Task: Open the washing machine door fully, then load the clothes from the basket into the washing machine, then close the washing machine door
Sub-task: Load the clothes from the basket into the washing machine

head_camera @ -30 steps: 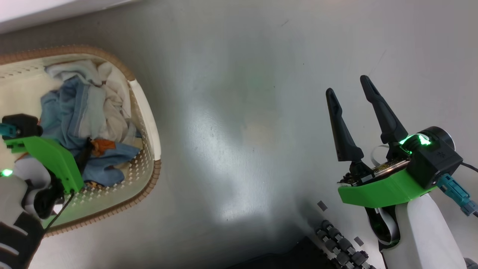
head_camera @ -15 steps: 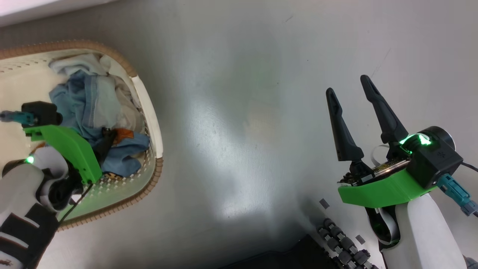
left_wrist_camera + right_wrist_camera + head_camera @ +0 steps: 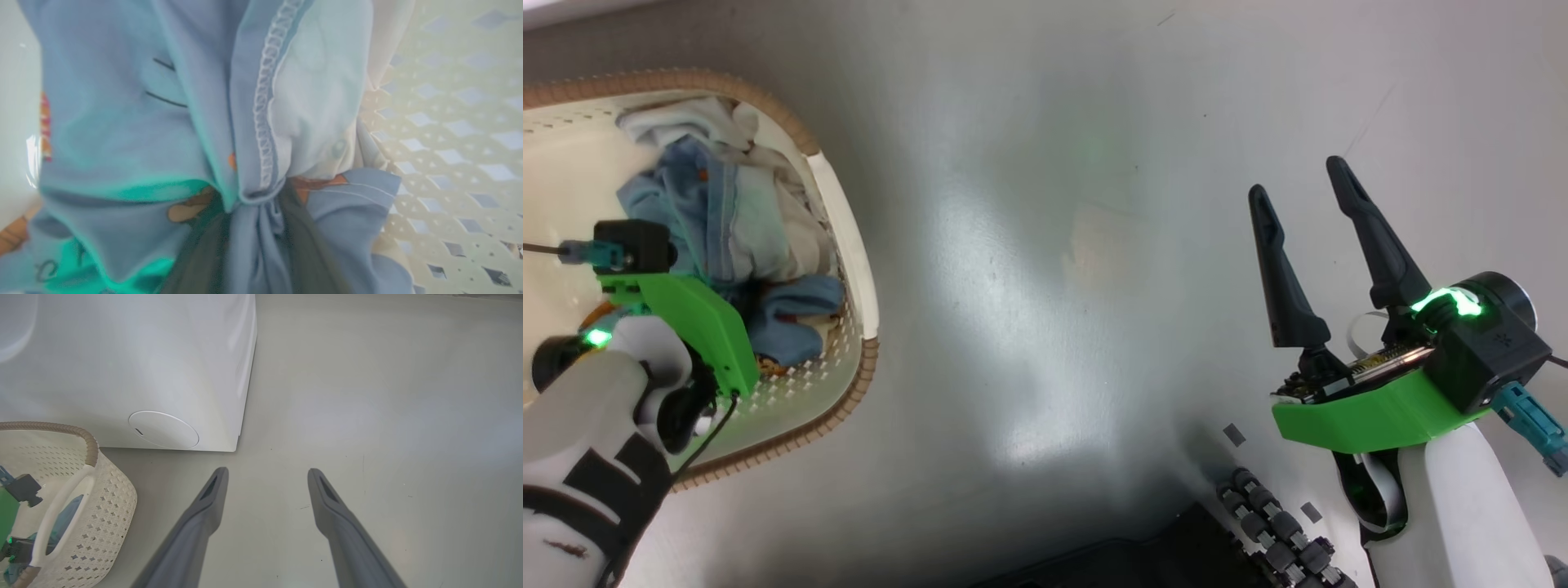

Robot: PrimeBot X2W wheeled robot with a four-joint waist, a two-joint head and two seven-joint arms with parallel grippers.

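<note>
The cream perforated basket (image 3: pixel 846 237) with a brown woven rim stands on the floor at the left. The clothes (image 3: pixel 731 220), light blue with some white cloth, lie bundled in it. My left gripper (image 3: pixel 253 201) reaches down into the basket and is shut on a gathered fold of the clothes (image 3: pixel 261 122); its dark fingers pinch the blue fabric. My right gripper (image 3: pixel 1297 178) hangs open over bare floor at the right, holding nothing. The right wrist view shows the washing machine (image 3: pixel 122 355), white with a round flap (image 3: pixel 163 429) low on its front, behind the basket (image 3: pixel 114 498). The washing machine door is out of view.
Grey floor (image 3: pixel 1045 286) stretches between the basket and my right arm. My own dark base with its rollers (image 3: pixel 1262 523) shows at the bottom edge. The washer's right corner (image 3: pixel 237 447) stands close to the basket.
My left gripper has closed on the blue fabric, bunching it between the fingers, and the left wrist has shifted slightly within the basket. The right gripper stays open, barely moved.
</note>
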